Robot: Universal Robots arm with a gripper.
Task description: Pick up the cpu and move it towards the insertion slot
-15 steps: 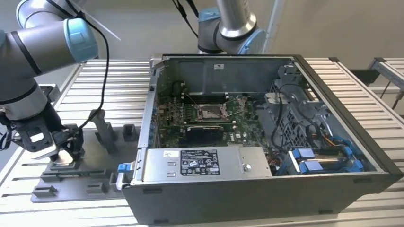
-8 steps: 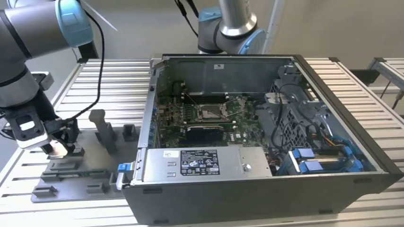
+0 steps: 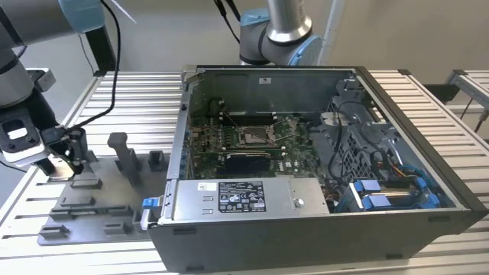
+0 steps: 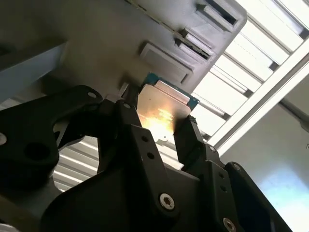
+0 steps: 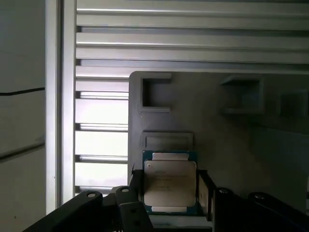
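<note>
- While the arm reaches down at the exterior view's left, its end effector (image 3: 74,165) sits low over the grey tray (image 3: 107,200), which lies flat on the slatted metal desk (image 3: 137,97).
- In both wrist views the end effector (image 4: 159,124) is clamped on the cpu (image 4: 161,107). One black finger presses each of two opposite edges, so the fingers (image 5: 135,187) stand just as far apart as the chip is wide.
- The cpu (image 5: 170,181) shows its silvery metal top with a thin blue-green rim around it. A bright glare lies across the metal in the second wrist view.
- Just beyond the chip, on the grey tray (image 5: 227,130), is a low raised rectangular block (image 5: 168,140). The chip hangs clear of the tray.
- The insertion slot (image 3: 256,136) lies well apart from the chip, toward the exterior view's right, inside the open computer case (image 3: 397,149). Its shiny square frame sits in the middle of the green circuit board (image 3: 202,149).
- A grey power supply (image 3: 237,197) with a label on top fills the near side of the case.
- A second arm (image 3: 275,34) stands behind the case.
</note>
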